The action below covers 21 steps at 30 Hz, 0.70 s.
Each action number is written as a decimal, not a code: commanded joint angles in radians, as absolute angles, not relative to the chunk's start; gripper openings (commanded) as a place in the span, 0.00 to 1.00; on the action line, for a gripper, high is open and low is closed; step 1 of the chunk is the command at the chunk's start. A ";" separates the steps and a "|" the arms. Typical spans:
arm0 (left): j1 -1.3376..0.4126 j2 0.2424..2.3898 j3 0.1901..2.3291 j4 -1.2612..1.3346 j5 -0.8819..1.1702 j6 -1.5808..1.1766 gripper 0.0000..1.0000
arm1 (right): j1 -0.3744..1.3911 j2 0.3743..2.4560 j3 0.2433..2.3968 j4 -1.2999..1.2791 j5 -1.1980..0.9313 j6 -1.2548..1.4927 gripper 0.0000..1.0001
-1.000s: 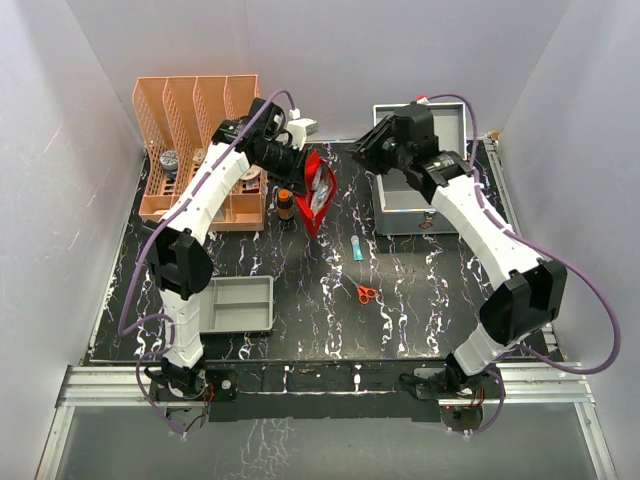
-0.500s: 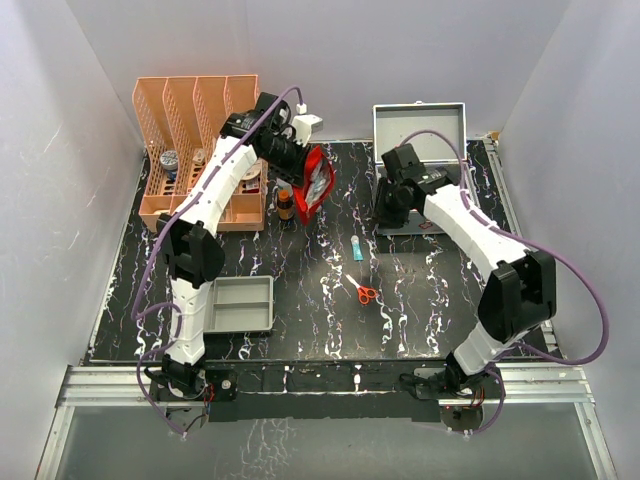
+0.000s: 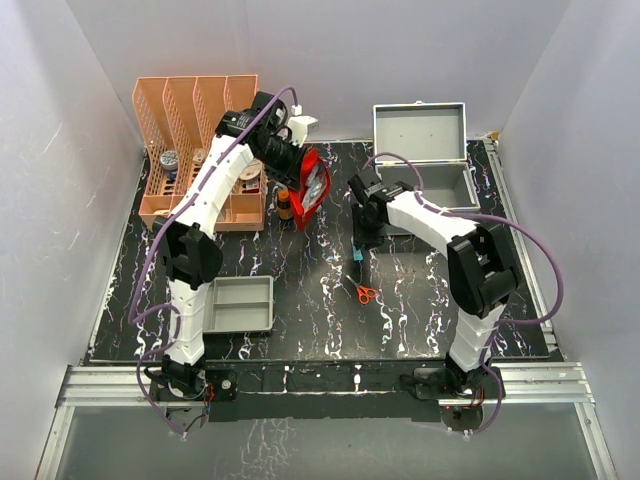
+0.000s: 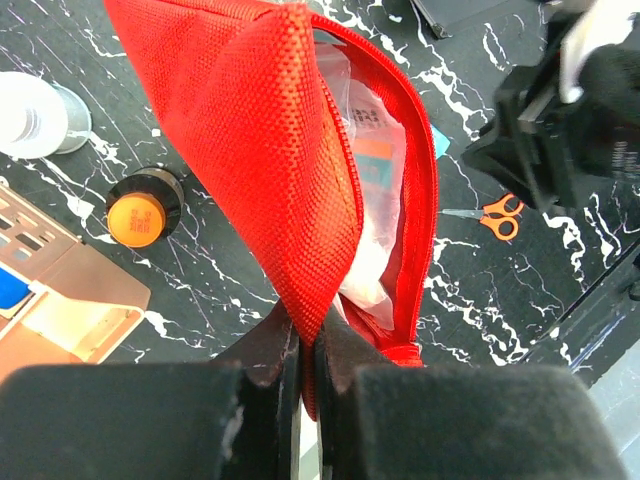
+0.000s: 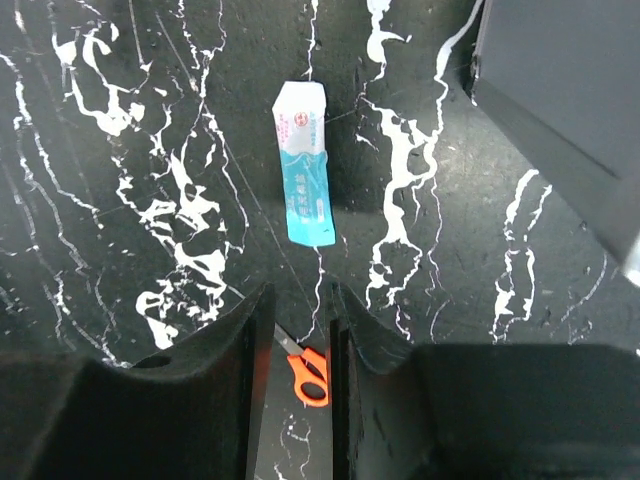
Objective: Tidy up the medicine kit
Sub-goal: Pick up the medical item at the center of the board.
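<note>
The medicine kit [image 3: 446, 186], a silver-grey metal case, stands open at the back right with its lid [image 3: 419, 131] tipped back. One corner of the medicine kit [image 5: 565, 85] shows in the right wrist view. My left gripper [image 4: 307, 340] is shut on the edge of a red fabric pouch [image 4: 250, 130], which hangs unzipped with white packets inside; from above the red pouch [image 3: 314, 186] is lifted off the table. My right gripper [image 5: 300, 310] hovers open and holds nothing, just short of a blue-and-white sachet [image 5: 305, 165] lying flat. From above, the right gripper [image 3: 359, 236] is left of the kit, over the sachet [image 3: 357, 251].
Orange-handled scissors [image 3: 366, 293] lie in front of the sachet. A brown bottle with an orange cap [image 4: 143, 210] stands by the orange file organizer [image 3: 197, 120]. A shallow grey tray [image 3: 238, 303] sits at the near left.
My right arm has swung away from the kit, leftward and nearer, to hang over the sachet. The kit's lid now shows open. The left gripper still holds the pouch, barely moved.
</note>
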<state>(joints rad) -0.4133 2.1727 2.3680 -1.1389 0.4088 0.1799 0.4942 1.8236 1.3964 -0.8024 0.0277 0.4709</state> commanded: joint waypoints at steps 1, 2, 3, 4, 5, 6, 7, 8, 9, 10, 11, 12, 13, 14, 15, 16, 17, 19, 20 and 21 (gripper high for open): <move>-0.410 2.060 2.352 -1.162 0.438 0.152 0.00 | 0.509 1.853 1.398 -0.716 0.078 0.435 0.24; -0.410 2.053 2.345 -1.164 0.439 0.153 0.00 | 0.511 1.863 1.400 -0.707 0.086 0.430 0.24; -0.410 2.048 2.338 -1.168 0.440 0.156 0.00 | 0.513 1.875 1.402 -0.700 0.093 0.426 0.24; -0.410 2.041 2.332 -1.170 0.441 0.158 0.00 | 0.515 1.881 1.403 -0.691 0.101 0.423 0.24; -0.409 2.036 2.328 -1.172 0.445 0.160 0.00 | 0.516 1.887 1.404 -0.682 0.109 0.420 0.23; -0.410 2.032 2.324 -1.175 0.451 0.160 0.00 | 0.517 1.895 1.406 -0.669 0.115 0.417 0.23; -0.410 2.030 2.322 -1.176 0.457 0.160 0.00 | 0.517 1.904 1.412 -0.662 0.124 0.413 0.23; -0.410 2.027 2.319 -1.177 0.463 0.157 0.00 | 0.518 1.913 1.419 -0.658 0.130 0.411 0.23; -0.410 2.027 2.318 -1.178 0.467 0.156 0.00 | 0.520 1.922 1.426 -0.653 0.135 0.408 0.23; -0.410 2.027 2.318 -1.179 0.470 0.155 0.00 | 0.520 1.933 1.433 -0.646 0.137 0.405 0.23; -0.410 2.027 2.318 -1.180 0.473 0.155 0.00 | 0.521 1.944 1.439 -0.645 0.138 0.401 0.23; -0.410 2.026 2.320 -1.179 0.474 0.156 0.00 | 0.522 1.958 1.447 -0.645 0.140 0.400 0.22; -0.410 2.026 2.322 -1.179 0.475 0.155 0.00 | 0.523 1.968 1.454 -0.645 0.144 0.397 0.22; -0.409 2.027 2.323 -1.180 0.477 0.155 0.00 | 0.526 1.979 1.459 -0.648 0.147 0.391 0.22; -0.410 2.025 2.324 -1.181 0.478 0.157 0.00 | 0.527 1.988 1.463 -0.649 0.152 0.390 0.22; -0.410 2.025 2.324 -1.183 0.479 0.157 0.00 | 0.529 1.995 1.463 -0.649 0.154 0.387 0.22; -0.410 2.024 2.322 -1.185 0.481 0.159 0.00 | 0.530 2.000 1.463 -0.650 0.155 0.384 0.22; -0.410 2.021 2.316 -1.186 0.483 0.158 0.00 | 0.534 2.009 1.460 -0.653 0.158 0.378 0.22; -0.410 2.021 2.314 -1.186 0.484 0.159 0.00 | 0.535 2.011 1.457 -0.655 0.158 0.375 0.20; -0.410 2.022 2.313 -1.186 0.485 0.159 0.00 | 0.535 2.012 1.454 -0.656 0.159 0.374 0.17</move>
<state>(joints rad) -0.4133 2.0983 2.3222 -1.1618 0.4465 0.1635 0.5247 1.9995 1.4288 -0.6872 0.1265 0.3954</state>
